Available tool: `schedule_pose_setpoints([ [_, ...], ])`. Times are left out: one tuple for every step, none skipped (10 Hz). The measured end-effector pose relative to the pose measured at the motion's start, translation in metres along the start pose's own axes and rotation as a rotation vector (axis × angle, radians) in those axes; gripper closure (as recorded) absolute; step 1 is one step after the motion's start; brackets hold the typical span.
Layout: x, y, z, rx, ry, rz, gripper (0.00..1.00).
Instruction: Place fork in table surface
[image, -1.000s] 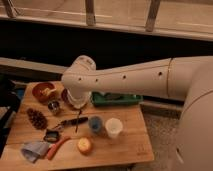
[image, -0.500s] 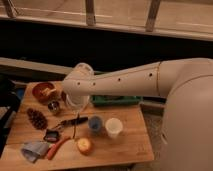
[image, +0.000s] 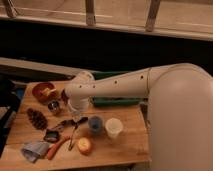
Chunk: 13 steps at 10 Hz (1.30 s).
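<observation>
The white arm (image: 120, 87) sweeps in from three o'clock and covers much of the table's far half. Its wrist hangs over the middle of the table surface (image: 130, 142), and the gripper (image: 76, 111) at its lower end is largely swallowed by the wrist housing, though the fingers hold the fork. The green tray (image: 117, 101) shows only as a strip under the arm, its contents hidden. The table's nine o'clock edge is partly lost in shadow.

One of each thing can be counted: an orange-red bowl (image: 44, 91) with something yellow inside at ten o'clock, a small metal cup (image: 54, 106) just beside it, a pine cone (image: 37, 119) at nine o'clock, a blue cup (image: 95, 124) and a white cup (image: 113, 127) side by side near the centre, a round orange fruit (image: 84, 145) at six o'clock, a crumpled grey cloth (image: 34, 150) at seven o'clock, an orange-red-handled tool (image: 57, 147) beside it, and a small dark object (image: 51, 135) that is hard to identify.

The fork (image: 74, 135) hangs from the gripper above the table surface, between the dark object and the blue cup. Its long axis runs roughly from twelve to six o'clock, tilted slightly; which end bears the prongs is unclear.
</observation>
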Motion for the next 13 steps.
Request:
schedule_pose_setpoints([
  [0.002, -0.001, 0.011, -0.013, 0.023, 0.009, 0.79],
  [0.005, -0.002, 0.02, -0.023, 0.042, 0.018, 0.69],
  [0.006, -0.003, 0.023, -0.029, 0.052, 0.026, 0.61],
  [0.006, -0.004, 0.025, -0.034, 0.058, 0.034, 0.51],
  [0.008, -0.006, 0.027, -0.038, 0.069, 0.044, 0.39],
  [0.009, -0.006, 0.029, -0.04, 0.074, 0.047, 0.31],
  [0.01, -0.006, 0.031, -0.043, 0.079, 0.051, 0.22],
  [0.011, -0.007, 0.032, -0.044, 0.081, 0.057, 0.2],
  [0.012, -0.009, 0.032, -0.045, 0.081, 0.063, 0.2],
  [0.012, -0.011, 0.032, -0.045, 0.077, 0.075, 0.2],
  [0.013, -0.014, 0.031, -0.045, 0.068, 0.089, 0.2],
  [0.014, -0.019, 0.027, -0.042, 0.05, 0.104, 0.2],
  [0.014, -0.02, 0.027, -0.041, 0.049, 0.106, 0.2],
])
